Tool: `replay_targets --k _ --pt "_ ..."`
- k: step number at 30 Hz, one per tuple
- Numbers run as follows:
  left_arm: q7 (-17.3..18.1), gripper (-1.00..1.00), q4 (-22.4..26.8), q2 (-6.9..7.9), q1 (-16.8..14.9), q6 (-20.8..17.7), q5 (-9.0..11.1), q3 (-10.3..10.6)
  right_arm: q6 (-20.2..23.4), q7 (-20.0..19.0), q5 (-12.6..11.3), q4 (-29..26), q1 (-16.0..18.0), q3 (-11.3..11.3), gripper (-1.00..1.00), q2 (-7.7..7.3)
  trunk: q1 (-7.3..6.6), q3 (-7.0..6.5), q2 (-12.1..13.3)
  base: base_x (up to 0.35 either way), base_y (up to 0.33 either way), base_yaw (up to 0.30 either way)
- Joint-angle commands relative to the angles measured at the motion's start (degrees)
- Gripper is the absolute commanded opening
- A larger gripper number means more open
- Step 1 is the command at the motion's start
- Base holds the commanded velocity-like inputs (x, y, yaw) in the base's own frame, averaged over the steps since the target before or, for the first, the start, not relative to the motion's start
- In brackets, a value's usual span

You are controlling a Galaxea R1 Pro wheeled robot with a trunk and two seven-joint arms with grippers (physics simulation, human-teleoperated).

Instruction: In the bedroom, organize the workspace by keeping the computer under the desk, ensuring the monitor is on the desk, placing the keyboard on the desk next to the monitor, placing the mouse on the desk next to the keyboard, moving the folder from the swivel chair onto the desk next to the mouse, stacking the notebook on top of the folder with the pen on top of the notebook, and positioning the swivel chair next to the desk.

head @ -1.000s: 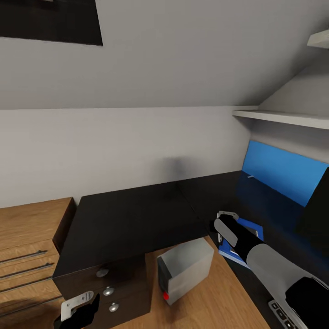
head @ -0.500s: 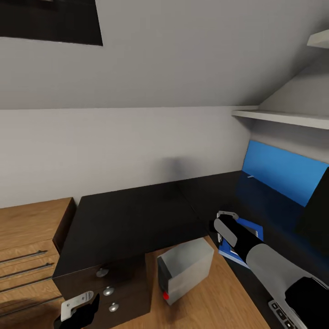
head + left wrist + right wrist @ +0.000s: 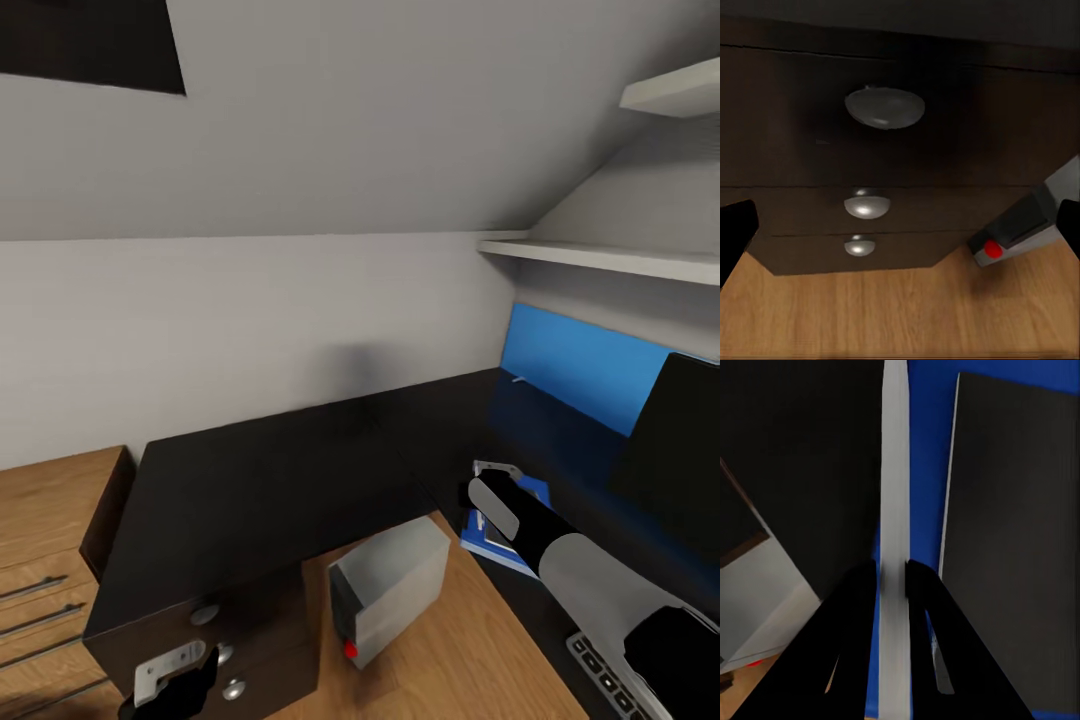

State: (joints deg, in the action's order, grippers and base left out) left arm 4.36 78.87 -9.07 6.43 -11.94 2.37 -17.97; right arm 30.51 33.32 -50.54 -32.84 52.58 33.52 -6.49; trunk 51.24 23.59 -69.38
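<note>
My right gripper [image 3: 493, 476] hangs over the blue folder [image 3: 482, 540], which lies on the black desk [image 3: 270, 480] near its inner corner. In the right wrist view that gripper [image 3: 892, 571] is shut on the thin white pen [image 3: 894, 472]. Below the pen lie the folder [image 3: 922, 442] and, on it, the dark-grey notebook [image 3: 1012, 547]. The grey computer [image 3: 388, 590] stands on the wooden floor under the desk's corner. The monitor [image 3: 672, 450] stands at the right, with the keyboard [image 3: 608, 675] in front of it. My left gripper [image 3: 172, 675] is open, low before the drawer unit [image 3: 881, 109].
A blue wall panel [image 3: 575, 368] and white shelves [image 3: 600, 260] sit behind the desk's right wing. A light-wood drawer chest [image 3: 45, 540] stands left of the desk. The computer's red light [image 3: 994, 250] shows beside the drawer knobs in the left wrist view.
The head view has turned to the right, so the room slid left in the picture and more of the monitor shows. Both arms hold the same pose.
</note>
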Motion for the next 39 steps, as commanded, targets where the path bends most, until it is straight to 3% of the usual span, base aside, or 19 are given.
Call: replay_targets --k 1,9,13,17,24,39 --pt "0.38 1.0 -0.34 -0.07 -0.01 -0.36 0.24 -0.18 0.11 0.4 -0.53 -0.11 0.07 0.46 -1.0 -0.09 0.01 0.06 -0.04 0.004 0.011 -0.056" --pt "0.37 1.0 -5.46 -0.03 -0.01 -0.14 0.05 -0.21 0.08 0.36 -0.46 -0.12 0.07 0.56 -1.0 -0.02 0.01 0.06 -0.04 0.001 0.004 -0.018" --pt "0.32 1.0 -12.93 1.28 -0.01 0.4 -0.17 -0.17 0.06 0.28 -0.3 -0.06 0.07 0.52 -1.0 -0.21 0.01 0.06 -0.04 0.002 -0.002 -0.002" --pt "0.36 1.0 -17.64 2.08 -0.01 4.49 -0.17 -0.07 0.0 0.1 -0.04 0.33 0.07 0.5 -1.0 -0.35 0.01 0.06 -0.04 0.143 -0.147 0.0" --pt "0.38 1.0 -19.22 2.4 -0.01 6.69 -0.17 -0.05 -0.27 0.02 -0.01 1.79 0.07 0.43 -1.0 -0.36 0.01 0.06 -0.04 0.061 -0.071 0.0" --pt "0.38 1.0 -19.54 2.48 -0.01 7.22 -0.17 -0.08 -1.97 -0.01 0.07 6.34 0.14 0.24 -1.0 -0.3 0.01 0.06 -0.04 0.039 -0.058 0.0"
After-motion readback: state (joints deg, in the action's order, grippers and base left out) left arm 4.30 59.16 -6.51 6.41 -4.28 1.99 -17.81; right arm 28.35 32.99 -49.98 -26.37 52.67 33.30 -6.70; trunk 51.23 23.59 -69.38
